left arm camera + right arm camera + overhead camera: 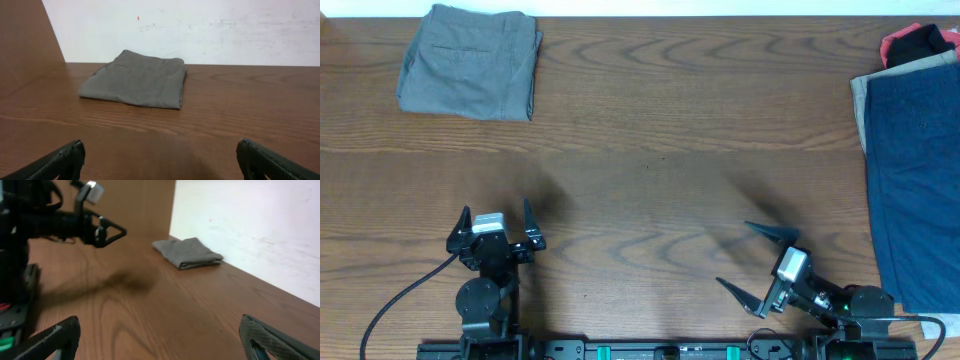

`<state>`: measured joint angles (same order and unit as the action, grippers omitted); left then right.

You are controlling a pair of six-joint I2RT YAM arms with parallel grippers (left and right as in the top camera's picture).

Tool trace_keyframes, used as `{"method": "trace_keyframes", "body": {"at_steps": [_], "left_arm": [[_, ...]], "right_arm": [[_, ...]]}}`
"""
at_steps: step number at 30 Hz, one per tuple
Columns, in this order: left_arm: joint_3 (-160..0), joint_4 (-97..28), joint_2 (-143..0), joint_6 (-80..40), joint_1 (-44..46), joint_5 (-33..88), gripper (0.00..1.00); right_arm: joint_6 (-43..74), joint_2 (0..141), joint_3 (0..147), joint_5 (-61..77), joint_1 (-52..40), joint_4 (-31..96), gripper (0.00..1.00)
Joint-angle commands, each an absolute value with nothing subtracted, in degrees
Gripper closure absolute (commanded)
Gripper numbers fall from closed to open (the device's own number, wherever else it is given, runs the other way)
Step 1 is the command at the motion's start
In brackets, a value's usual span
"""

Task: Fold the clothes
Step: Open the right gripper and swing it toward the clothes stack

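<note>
A folded grey-olive pair of shorts [470,62] lies at the table's far left corner, also seen ahead in the left wrist view [136,79] and far off in the right wrist view [188,252]. A dark navy pair [916,180] lies spread flat along the right edge, on top of a beige pair [865,92]. My left gripper [497,222] [160,159] stands open near the front left, nothing between its fingers. Near the front right my right gripper [755,260] [159,336] is open too, pointing left and empty.
A red and black garment [918,42] lies at the far right corner behind the beige pair. The left arm [60,217] shows in the right wrist view. Bare wooden tabletop [660,150] stretches between the two piles.
</note>
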<state>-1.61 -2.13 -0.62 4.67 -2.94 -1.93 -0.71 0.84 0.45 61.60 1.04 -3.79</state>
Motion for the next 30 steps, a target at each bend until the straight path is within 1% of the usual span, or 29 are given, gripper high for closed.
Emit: {"method": "trace_keyframes", "body": {"at_steps": [1,15,30], "left_arm": [[-0.2,-3.7,-0.2,4.4,-3.2,-3.5,0.02],[-0.2,-3.7,-0.2,4.4,-3.2,-3.5,0.02],[-0.2,-3.7,-0.2,4.4,-3.2,-3.5,0.02]], "right_arm": [[3.9,0.5,0.3,57.0,-0.2,-4.8,0.01],[5.8,0.7,0.4,48.8,-0.2,-12.9,0.01],[5.8,0.8,1.1,46.3,-0.2,-13.1,0.01]]}}
